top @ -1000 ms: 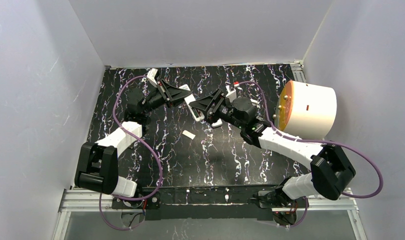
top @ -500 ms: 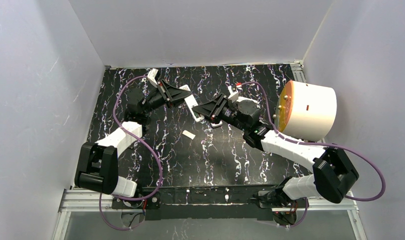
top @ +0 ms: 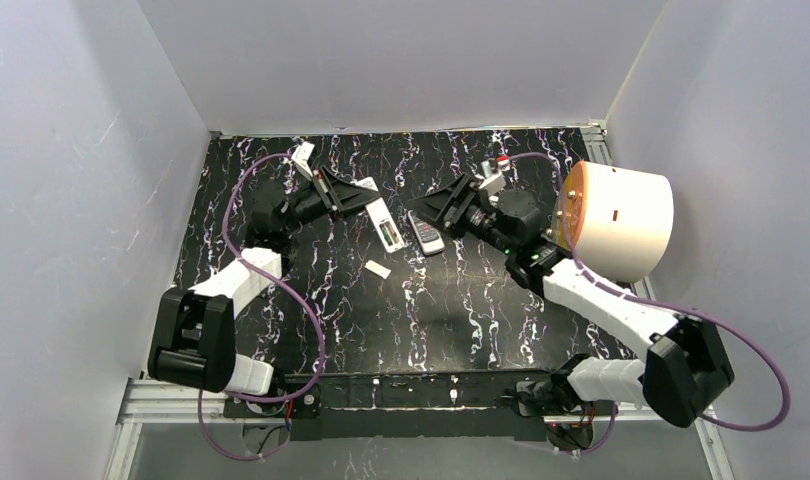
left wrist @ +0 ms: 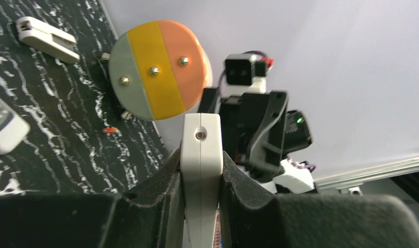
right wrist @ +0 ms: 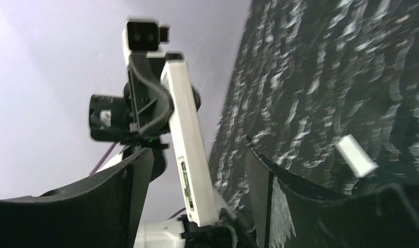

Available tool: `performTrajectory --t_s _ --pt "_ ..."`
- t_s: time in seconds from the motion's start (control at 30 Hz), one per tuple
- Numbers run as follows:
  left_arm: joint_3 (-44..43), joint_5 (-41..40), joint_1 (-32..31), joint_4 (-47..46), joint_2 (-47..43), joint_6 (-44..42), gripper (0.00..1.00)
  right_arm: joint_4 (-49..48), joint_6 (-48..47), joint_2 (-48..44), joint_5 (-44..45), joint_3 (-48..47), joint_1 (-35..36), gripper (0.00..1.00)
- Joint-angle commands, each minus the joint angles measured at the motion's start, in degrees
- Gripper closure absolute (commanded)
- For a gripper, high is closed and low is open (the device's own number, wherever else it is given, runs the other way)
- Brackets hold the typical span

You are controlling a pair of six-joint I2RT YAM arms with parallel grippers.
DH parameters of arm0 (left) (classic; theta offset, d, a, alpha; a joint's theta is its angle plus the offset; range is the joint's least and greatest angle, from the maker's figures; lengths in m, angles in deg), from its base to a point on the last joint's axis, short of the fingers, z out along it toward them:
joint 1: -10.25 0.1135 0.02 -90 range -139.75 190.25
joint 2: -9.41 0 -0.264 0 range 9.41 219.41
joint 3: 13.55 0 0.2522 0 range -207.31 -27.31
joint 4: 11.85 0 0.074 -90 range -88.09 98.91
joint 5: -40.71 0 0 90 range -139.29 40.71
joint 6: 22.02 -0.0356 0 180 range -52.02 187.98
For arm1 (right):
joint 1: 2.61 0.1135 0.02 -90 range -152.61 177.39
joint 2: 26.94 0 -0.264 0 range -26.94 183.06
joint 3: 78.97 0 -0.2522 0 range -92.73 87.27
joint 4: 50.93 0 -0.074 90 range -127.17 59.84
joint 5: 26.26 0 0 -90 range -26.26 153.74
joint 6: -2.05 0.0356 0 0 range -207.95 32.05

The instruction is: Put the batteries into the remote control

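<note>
White remote is held tilted in the upper middle of the overhead view, clamped at its upper end by the left gripper, whose jaws are clenched on it. Whether its lower end touches the table cannot be told. In the left wrist view the remote is seen edge-on, squeezed between both fingers, pointing up the middle of the frame.

Right gripper is seen just right of the white remote and apart from it, jaws released and spread, nothing gripped. In the right wrist view its fingers are stood wide at lower left and lower right. The white remote is framed between them further off, with a slot shown on its lower part; what is in the slot cannot be told.

A grey remote with buttons is laid flat on the black marbled table, just below the right gripper tips. A small white flat piece is laid lower in the frame, apart from both remotes.

A white drum with an orange face is placed at the right edge of the table. In the left wrist view a tiny reddish piece is laid on the table just below the drum face; it is too small to tell whether it is a battery. A white oblong piece is seen in the upper left corner of that view
</note>
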Motion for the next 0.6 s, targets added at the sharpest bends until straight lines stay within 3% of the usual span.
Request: performTrajectory --t_s 0.0,0.1,0.27,0.4,0.57 --pt "3.4 3.1 2.4 2.7 -5.3 -9.5 1.0 14.9 -12.6 -5.5 3.0 -6.5 -4.6 0.25" --pt "5.0 3.1 3.5 10.8 -9.3 -17.9 1.0 31.3 -24.4 -4.7 9.8 -13.5 -6.3 0.25" --pt "6.5 1.8 4.0 24.3 -15.5 -28.4 1.0 57.1 -40.2 2.8 28.4 -25.5 -6.4 0.28" --pt "6.5 0.5 4.1 31.0 -18.2 -33.3 1.0 63.4 -48.6 7.5 38.2 -27.8 -6.3 0.3" --pt "5.8 -0.3 4.2 35.5 -19.5 -36.1 1.0 68.2 -59.4 11.1 41.0 -26.4 -6.3 0.3"
